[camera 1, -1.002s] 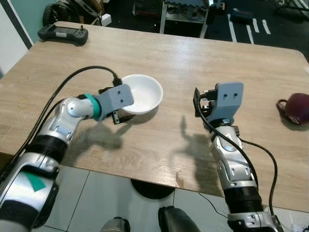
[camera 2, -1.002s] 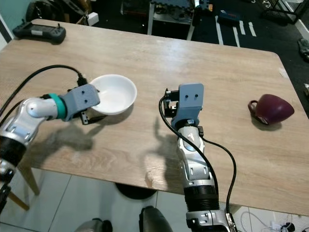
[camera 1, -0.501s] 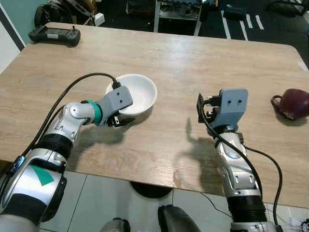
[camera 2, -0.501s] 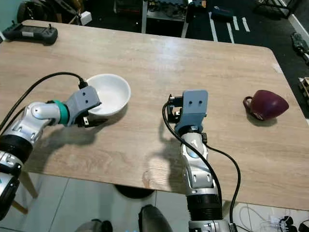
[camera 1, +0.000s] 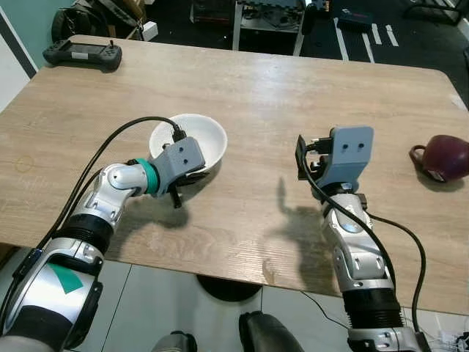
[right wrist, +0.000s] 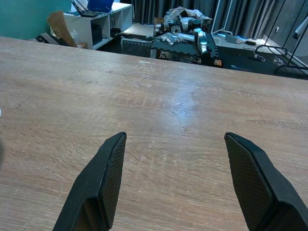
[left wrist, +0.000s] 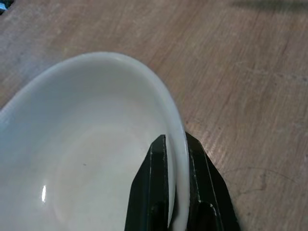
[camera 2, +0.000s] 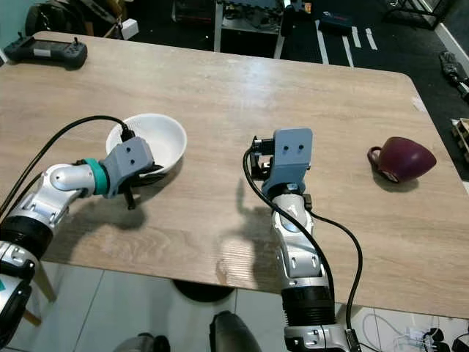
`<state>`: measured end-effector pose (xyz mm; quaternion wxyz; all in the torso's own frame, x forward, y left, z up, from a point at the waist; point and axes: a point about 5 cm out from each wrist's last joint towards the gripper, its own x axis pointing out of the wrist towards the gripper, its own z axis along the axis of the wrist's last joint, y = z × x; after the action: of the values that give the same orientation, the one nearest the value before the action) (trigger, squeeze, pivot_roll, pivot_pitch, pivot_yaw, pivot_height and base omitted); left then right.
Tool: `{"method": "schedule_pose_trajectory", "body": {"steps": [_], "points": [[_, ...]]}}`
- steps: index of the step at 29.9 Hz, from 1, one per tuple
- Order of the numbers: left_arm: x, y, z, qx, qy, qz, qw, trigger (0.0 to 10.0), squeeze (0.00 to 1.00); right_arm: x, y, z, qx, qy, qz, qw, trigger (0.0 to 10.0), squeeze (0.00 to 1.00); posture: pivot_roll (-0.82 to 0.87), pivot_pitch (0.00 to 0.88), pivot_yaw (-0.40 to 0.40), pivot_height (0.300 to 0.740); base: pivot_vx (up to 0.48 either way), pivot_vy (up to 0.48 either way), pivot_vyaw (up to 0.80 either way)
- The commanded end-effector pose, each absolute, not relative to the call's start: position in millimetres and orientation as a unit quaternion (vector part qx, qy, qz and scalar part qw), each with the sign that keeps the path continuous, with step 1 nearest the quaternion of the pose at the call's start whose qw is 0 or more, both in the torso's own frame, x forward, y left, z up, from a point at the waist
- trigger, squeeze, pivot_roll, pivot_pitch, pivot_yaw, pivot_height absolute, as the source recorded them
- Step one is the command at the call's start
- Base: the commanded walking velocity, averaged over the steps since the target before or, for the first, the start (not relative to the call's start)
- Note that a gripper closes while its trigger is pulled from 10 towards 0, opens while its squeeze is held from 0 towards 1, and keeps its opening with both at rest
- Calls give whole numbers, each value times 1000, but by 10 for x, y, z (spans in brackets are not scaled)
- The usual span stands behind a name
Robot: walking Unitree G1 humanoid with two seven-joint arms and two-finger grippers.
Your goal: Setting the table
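- Bowl, white and without contents, near the front-left part of wooden table; rim pinched by left gripper, one finger inside the rim and one outside.
- Left gripper closed tight on that rim, at the side of the bowl nearest the robot; bowl perhaps slightly tilted, hard to judge if lifted or resting on the table.
- Right gripper well to the right of the bowl, raised over bare wood, fingers spread wide, holding nothing.
- Dark red mug far right of the bowl, close to the right table edge, lying on its side as it seems; not touched by either gripper.
- Black controller at the far-left corner, well behind the bowl; probably not part of the setting.
- Judged as early stage: bowl in hand but not yet placed at a clear seat position, mug not yet picked and set upright; cutlery or plates not to be made out.
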<state>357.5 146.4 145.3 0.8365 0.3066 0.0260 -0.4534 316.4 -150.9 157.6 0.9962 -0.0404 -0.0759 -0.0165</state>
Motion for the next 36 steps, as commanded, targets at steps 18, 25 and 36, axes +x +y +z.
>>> {"method": "schedule_pose_trajectory", "body": {"steps": [18, 25, 36], "points": [[3321, 937, 2007, 504, -248, -357, 746, 10000, 0, 3166, -1333, 1911, 136, -94, 85, 983, 10000, 0, -83, 0, 20, 740, 0, 0, 0], [3213, 892, 1864, 549, -261, -383, 696, 10000, 0, 3176, -1317, 2152, 254, -111, 129, 952, 10000, 0, -86, 0, 21, 740, 0, 0, 0], [3103, 654, 1890, 569, -323, -405, 639, 10000, 0, 3208, -1160, 1911, 200, -42, 138, 969, 10000, 0, -80, 0, 17, 740, 0, 0, 0]]}}
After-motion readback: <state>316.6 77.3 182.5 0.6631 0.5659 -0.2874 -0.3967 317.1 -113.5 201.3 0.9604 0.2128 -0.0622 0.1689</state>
